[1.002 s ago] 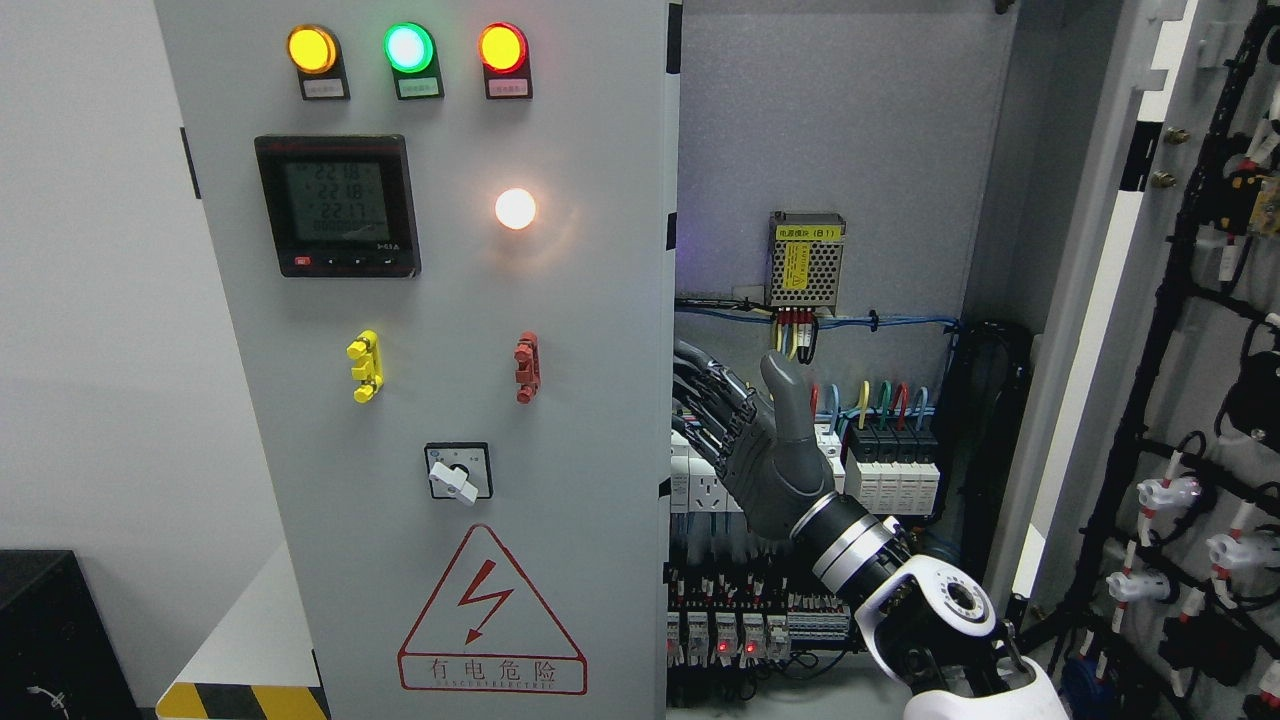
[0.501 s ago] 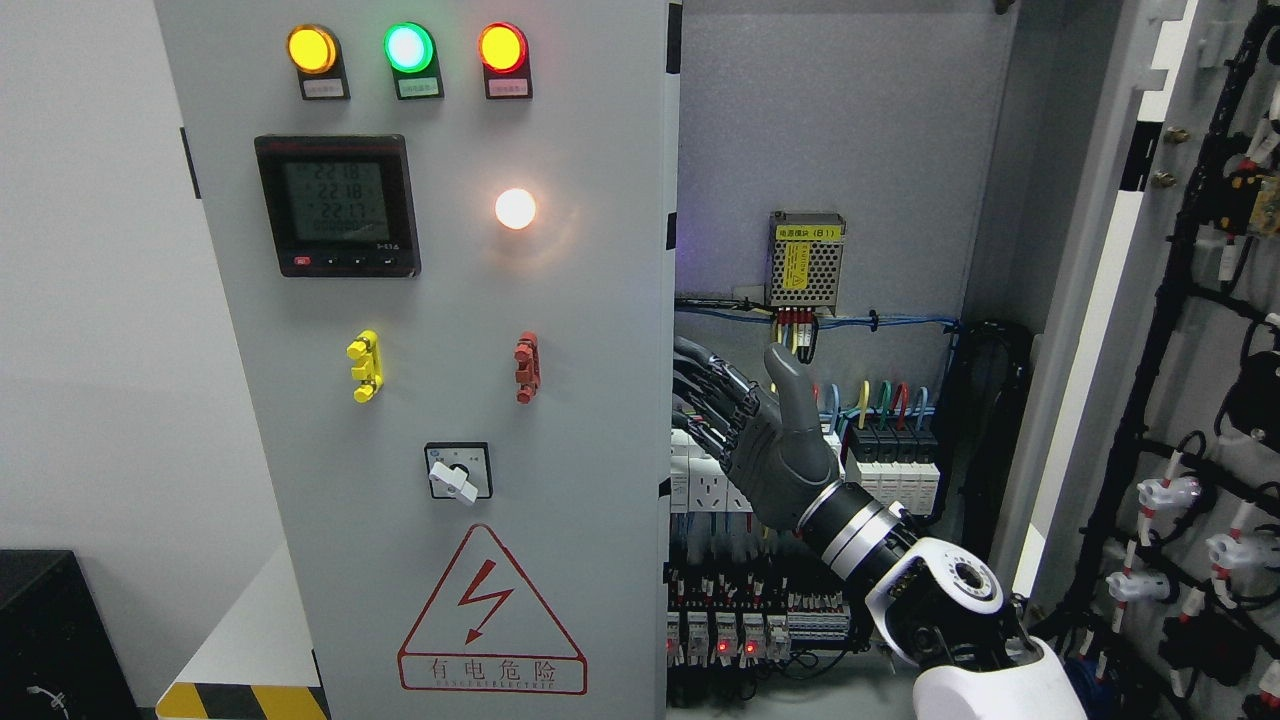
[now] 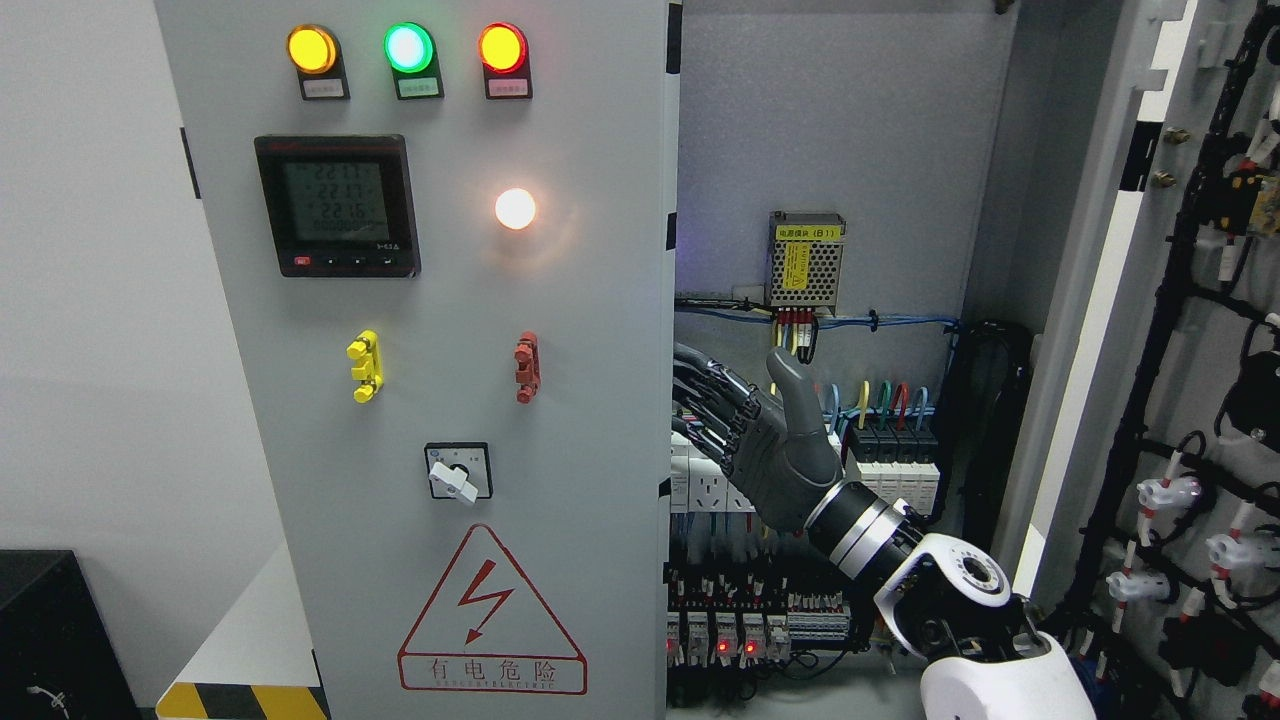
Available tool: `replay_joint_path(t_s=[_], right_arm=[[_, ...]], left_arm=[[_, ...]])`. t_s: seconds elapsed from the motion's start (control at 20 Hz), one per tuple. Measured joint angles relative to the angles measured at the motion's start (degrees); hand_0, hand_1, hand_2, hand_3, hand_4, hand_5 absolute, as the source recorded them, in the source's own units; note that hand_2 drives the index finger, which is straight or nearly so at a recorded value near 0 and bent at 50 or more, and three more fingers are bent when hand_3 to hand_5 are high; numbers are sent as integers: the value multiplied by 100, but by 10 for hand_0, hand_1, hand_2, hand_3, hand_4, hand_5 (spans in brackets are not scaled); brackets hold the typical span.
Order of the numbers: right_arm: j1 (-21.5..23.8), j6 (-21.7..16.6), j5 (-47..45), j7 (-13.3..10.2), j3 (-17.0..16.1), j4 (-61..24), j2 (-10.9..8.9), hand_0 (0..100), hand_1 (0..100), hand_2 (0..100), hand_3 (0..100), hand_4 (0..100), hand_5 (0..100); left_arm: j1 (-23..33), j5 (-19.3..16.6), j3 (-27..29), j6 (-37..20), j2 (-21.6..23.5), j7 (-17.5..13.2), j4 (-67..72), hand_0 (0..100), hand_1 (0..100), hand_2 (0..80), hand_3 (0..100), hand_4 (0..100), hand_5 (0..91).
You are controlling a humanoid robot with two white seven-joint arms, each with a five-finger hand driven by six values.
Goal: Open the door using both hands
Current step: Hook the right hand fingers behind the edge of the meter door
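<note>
The grey left door [image 3: 440, 400] of the electrical cabinet stands shut or nearly shut, carrying indicator lamps, a meter and a rotary switch. The right door [image 3: 1200, 350] is swung wide open at the picture's right, its wired inner side showing. My right hand [image 3: 740, 405] comes in from the lower right and reaches inside the cabinet to the left door's free edge [image 3: 671, 400]. Its fingers [image 3: 712, 385] are stretched out toward that edge with the tips hidden behind it, and the thumb [image 3: 795, 385] points up. No left arm shows.
Behind the hand the cabinet holds a mesh power supply [image 3: 806, 260], coloured wires and rows of breakers [image 3: 890, 470]. Terminal blocks [image 3: 740, 630] sit low down. A black box [image 3: 50, 630] stands at the lower left beside a hazard-striped base [image 3: 240, 700].
My right forearm and wrist have shifted slightly right and up. The hand stays at the left door's edge, and the door has not visibly moved.
</note>
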Motion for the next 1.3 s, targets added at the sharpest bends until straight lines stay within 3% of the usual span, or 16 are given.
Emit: replay_joint_path(t_s=[0.35, 1.3], right_arm=[[-13, 31, 0, 359, -22, -3, -12, 0, 0, 0, 0, 0, 0], [-112, 300, -3, 818, -57, -38, -18, 0, 0, 0, 0, 0, 0]], left_arm=[[0, 0, 0, 0, 0, 8, 0, 0, 0, 0, 0, 0, 0], [0, 1, 0, 0, 0, -4, 0, 0, 0, 0, 0, 0, 0]])
